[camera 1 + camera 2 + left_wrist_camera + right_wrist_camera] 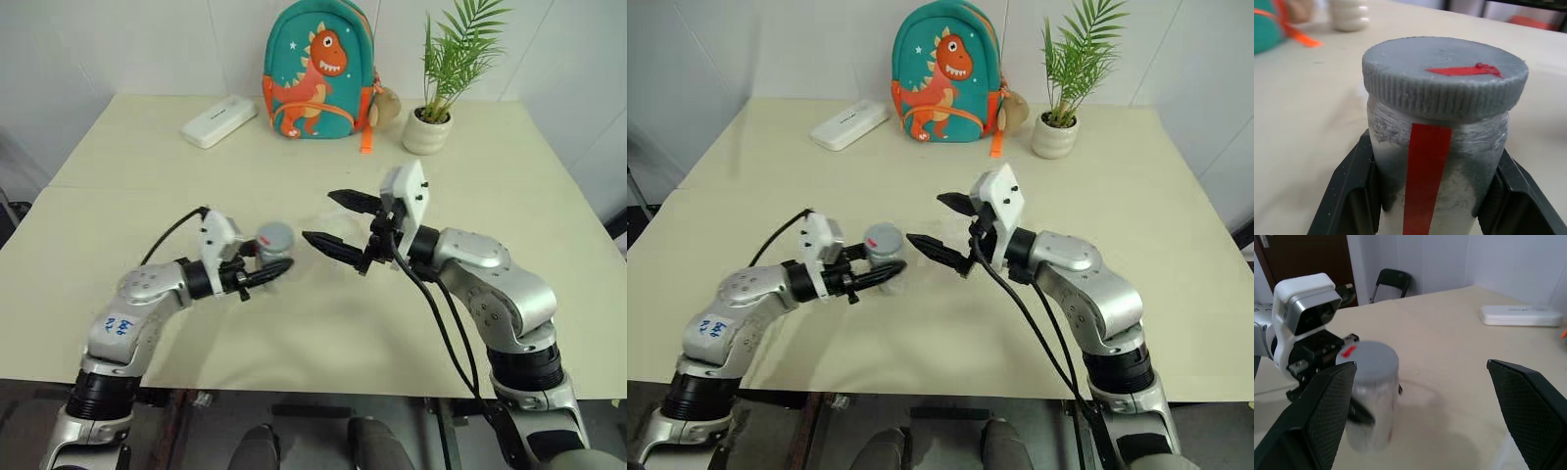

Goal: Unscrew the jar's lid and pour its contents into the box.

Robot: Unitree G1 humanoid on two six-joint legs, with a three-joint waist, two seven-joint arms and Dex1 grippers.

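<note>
Left wrist view: left gripper [1432, 196] clamps jar [1435, 166], lid [1444, 76] on. Right gripper [343, 223] spread wide just beside. Step: unscrewing; next, right grips lid.

We see a plain room, lab-like: cream table [509, 186] against white walls, folding chair [1392, 281] and dark door [1308, 257] beyond the table.

Bright, even light with soft shadows; the jar [1371, 396] looks blurred in the right wrist view.
</note>
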